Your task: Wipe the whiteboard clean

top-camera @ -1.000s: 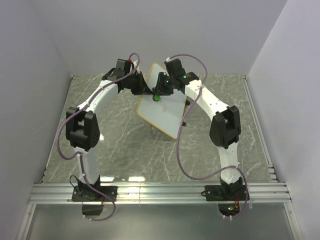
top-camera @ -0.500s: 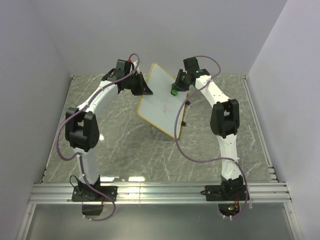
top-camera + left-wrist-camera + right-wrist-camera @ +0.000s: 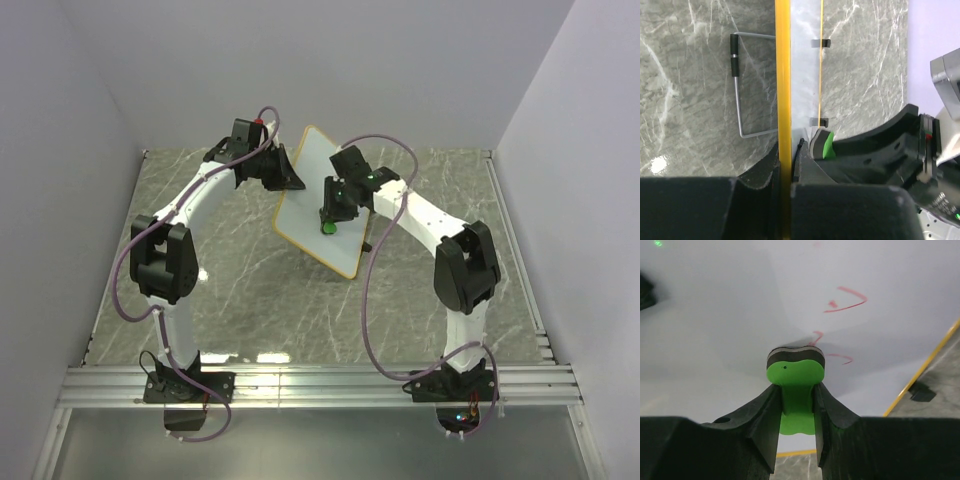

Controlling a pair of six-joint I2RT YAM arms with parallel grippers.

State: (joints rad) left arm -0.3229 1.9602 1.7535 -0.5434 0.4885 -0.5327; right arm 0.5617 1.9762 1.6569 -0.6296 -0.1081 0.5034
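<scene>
We find the large white rectangular whiteboard with a thin orange frame [image 3: 305,215] held tilted above the grey marble counter [image 3: 230,270], towards 12 o'clock; the left gripper [image 3: 786,155] has its jaws pinching the frame at the board's 10 o'clock edge; the right gripper [image 3: 796,400] has its jaws pinching the small green eraser block [image 3: 795,367]; this block has swept from the board's 2 o'clock area towards 6 o'clock; red marks [image 3: 846,300] remain at 1 o'clock of the block, so we judge further strokes necessary.

Grey marble-look table [image 3: 250,300] boxed in by plain pale walls [image 3: 400,60].
Soft, even light — small glare patches on the tabletop; ribbed aluminium rails [image 3: 330,385] run along its near edge.
</scene>
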